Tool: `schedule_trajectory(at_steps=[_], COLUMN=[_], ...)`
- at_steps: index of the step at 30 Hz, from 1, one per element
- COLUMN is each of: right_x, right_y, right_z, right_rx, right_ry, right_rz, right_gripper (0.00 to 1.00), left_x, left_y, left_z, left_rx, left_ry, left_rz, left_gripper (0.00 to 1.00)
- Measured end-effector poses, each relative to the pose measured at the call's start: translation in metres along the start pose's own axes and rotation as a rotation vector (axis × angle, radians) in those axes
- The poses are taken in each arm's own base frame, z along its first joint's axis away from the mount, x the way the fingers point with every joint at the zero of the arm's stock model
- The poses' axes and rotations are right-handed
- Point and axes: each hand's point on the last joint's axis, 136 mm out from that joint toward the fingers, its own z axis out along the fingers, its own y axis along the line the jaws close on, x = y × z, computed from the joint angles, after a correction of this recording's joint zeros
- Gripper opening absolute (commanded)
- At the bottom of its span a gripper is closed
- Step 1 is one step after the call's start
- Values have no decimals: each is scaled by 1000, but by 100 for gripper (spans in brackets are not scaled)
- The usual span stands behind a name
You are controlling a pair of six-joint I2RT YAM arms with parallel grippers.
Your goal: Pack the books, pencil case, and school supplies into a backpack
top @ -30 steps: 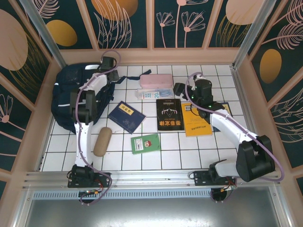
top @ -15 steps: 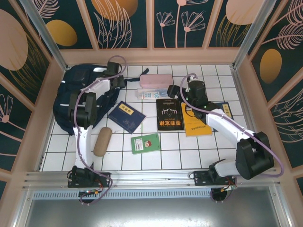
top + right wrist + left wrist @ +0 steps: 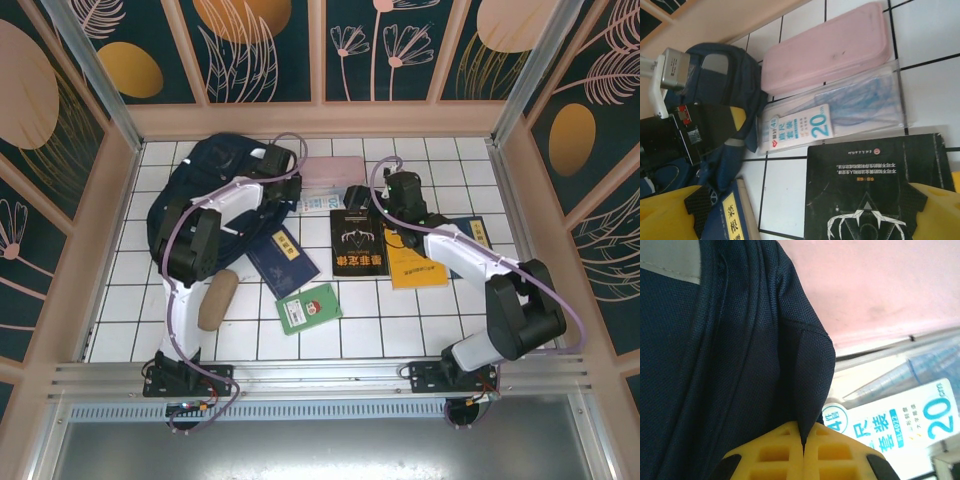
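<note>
We have dragged the large navy-blue fabric backpack [image 3: 175, 185] toward three o'clock, left gripper [image 3: 802, 440] pinching its edge, right gripper [image 3: 807, 202] spread; the five flat books [image 3: 360, 245] remain unpacked.

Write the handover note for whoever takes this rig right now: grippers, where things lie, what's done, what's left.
Left gripper: shut on an edge of the backpack, at the side nearest the pencil case.
Right gripper: open, holding nothing, above the black book.
On the tiles: two navy books, black book, yellow-orange book, green book. The supplies packet lies between the pencil case and the black book.
Done: backpack gripped; nothing packed.
Left: open the backpack, then put in all five books, the pencil case and the packet.
</note>
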Motion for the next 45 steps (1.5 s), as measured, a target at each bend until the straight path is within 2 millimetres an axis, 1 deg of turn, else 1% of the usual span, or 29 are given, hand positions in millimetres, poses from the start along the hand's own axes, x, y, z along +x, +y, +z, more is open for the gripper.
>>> schedule_trajectory(at_steps=[1, 3, 4, 5, 8, 10, 12, 13, 15, 16, 17, 19, 22, 25, 27, 30, 33, 36, 37, 39, 41, 43, 45], right_x=[2, 6, 7, 8, 14, 17, 21, 24, 29, 30, 32, 34, 36, 42, 50, 63, 77, 88, 89, 91, 90, 90, 91], right_y=[1, 3, 5, 6, 10, 14, 19, 23, 31, 35, 40, 51, 65, 79, 86, 93, 93, 90, 90, 92, 96, 97, 97], right_z=[2, 5, 6, 8, 16, 23, 32, 38, 49, 55, 61, 78, 102, 127, 142, 162, 178, 188, 189, 190, 189, 189, 189], right_rx=[-6, -19, -27, -34, -58, -77, -97, -109, -129, -142, -153, -178, -203, -223, -232, -236, -231, -220, -219, -225, -230, -233, -232], right_ry=[7, 19, 24, 28, 55, 76, 99, 115, 142, 154, 167, 191, 214, 245, 270, 312, 351, 382, 386, 395, 400, 406, 414], right_rz=[2, 8, 13, 15, 22, 28, 31, 30, 25, 23, 19, 12, 3, -8, -15, -20, -20, -15, -13, -5, 5, 12, 22], right_gripper=[99, 99, 99, 99, 95, 91, 86, 85, 80, 80, 79, 78, 79, 79, 76, 72, 67, 60, 55, 40, 27, 23, 16], left_x=[1, 3, 3, 3, -6, -14, -20, -22, -21, -17, -12, 8, 43, 83, 108, 139, 165, 185, 189, 197, 206, 213, 215], left_y=[-4, -10, -12, -13, -13, -11, -6, -3, 4, 8, 12, 21, 32, 40, 44, 45, 43, 36, 34, 31, 33, 38, 44], left_z=[0, -2, -4, -7, -22, -40, -64, -77, -100, -112, -121, -137, -147, -149, -148, -147, -147, -147, -146, -144, -141, -137, -133], left_rx=[8, 20, 24, 25, 10, -11, -39, -55, -79, -90, -99, -112, -121, -118, -117, -107, -89, -64, -57, -44, -52, -80, -110], left_ry=[2, 4, 3, 0, -30, -66, -108, -129, -163, -175, -182, -178, -143, -71, -22, 40, 90, 131, 141, 156, 172, 187, 184], left_rz=[5, 11, 9, 2, -13, -27, -44, -56, -77, -91, -104, -138, -196, -265, -302, -346, -394, -432, -440, -464, -482, -490, -489], left_gripper=[0, 16, 27, 34, 38, 37, 41, 41, 41, 40, 40, 40, 42, 41, 41, 41, 42, 41, 41, 41, 41, 40, 40])
